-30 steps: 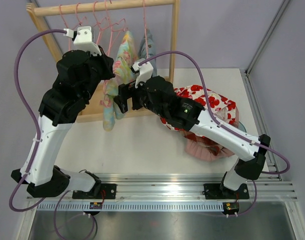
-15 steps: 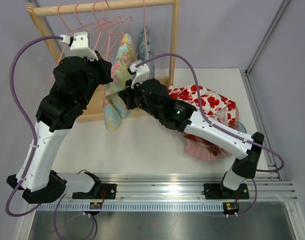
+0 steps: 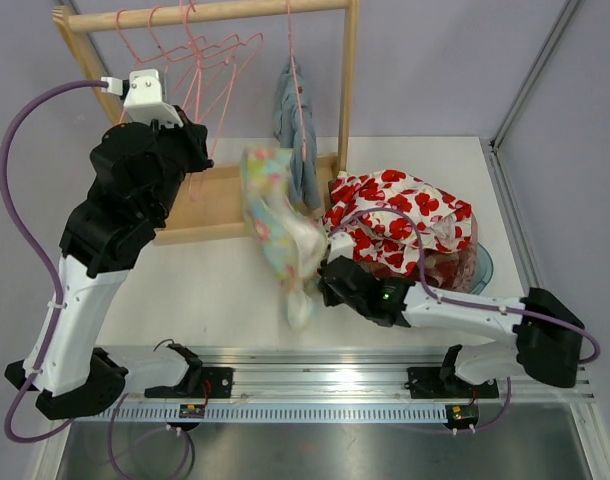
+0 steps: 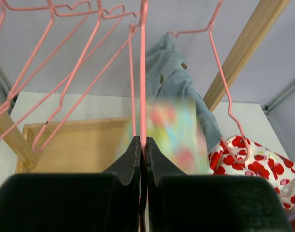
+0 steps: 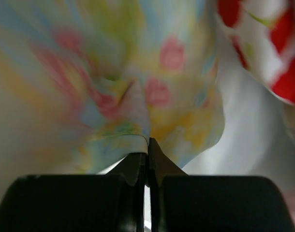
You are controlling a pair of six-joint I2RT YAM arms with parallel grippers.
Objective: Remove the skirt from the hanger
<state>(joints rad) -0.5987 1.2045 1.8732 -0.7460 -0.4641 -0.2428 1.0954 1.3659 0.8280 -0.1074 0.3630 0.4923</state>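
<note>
At the right gripper (image 5: 147, 147): closed tight, pinching a fold of the pastel floral skirt (image 3: 278, 225), smeared with blur up close. At the left gripper (image 4: 142, 145): closed as well, clamped on the pink wire of a hanger (image 4: 143, 72) rising straight up from between the tips.

From above: skirt stretched and blurred, running from beside the rack's wooden base (image 3: 210, 205) down to the right gripper, low over the table (image 3: 185, 290), well below the rail (image 3: 215, 12). Cannot tell whether any of it touches the hanger. Just right of it, a red-and-white flowered garment (image 3: 405, 210) heaped on the table. Behind, a denim piece (image 3: 293, 110) on its own wire. Further left, empty pink hangers (image 3: 200, 50) on the rail.
</note>
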